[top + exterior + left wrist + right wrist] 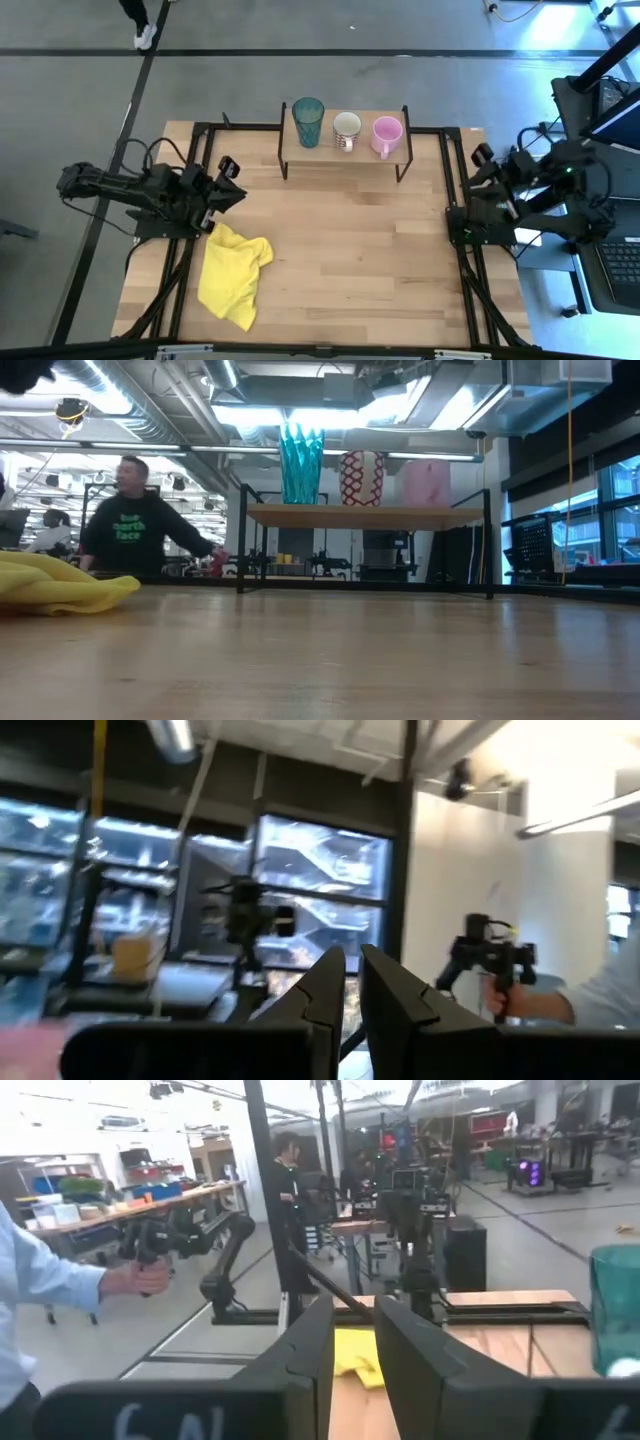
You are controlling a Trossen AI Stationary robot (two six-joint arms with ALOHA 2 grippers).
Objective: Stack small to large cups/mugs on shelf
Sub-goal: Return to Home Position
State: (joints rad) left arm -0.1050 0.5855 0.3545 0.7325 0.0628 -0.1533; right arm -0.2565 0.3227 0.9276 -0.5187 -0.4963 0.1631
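The left arm is raised over the table's [330, 260] left edge, its left gripper [232, 186] pointing inward toward the shelf side. From above its tips blur into the dark wrist. In its own wrist view the two fingers [322, 992] stand nearly together with only a slit between them, gripping nothing. Just in front of that arm a crumpled yellow cloth [235, 272] lies on the wood.

The shelf [345, 152] stands at the table's far edge with all three vessels in a row on it. The teal translucent tumbler [308, 121] is at its left end, then the cream-white mug [347, 130], whose side shows a red lattice pattern at table height, then the pink mug [386, 133] at the right. From table height, narrow gaps separate them. The pink mug's handle points toward the near edge of the table. The cream mug's handle is hard to make out.

The right arm is folded beyond the table's right edge, and its right gripper [483, 158] is hard to pick out against dark equipment. In its wrist view the fingers [308, 1350] are slightly parted and empty, and the cloth shows through the gap. The tumbler is cut off there by the frame edge.

Only a dark bit of the left arm appears in the low view, where a blurred person [130, 520] stands behind the table.
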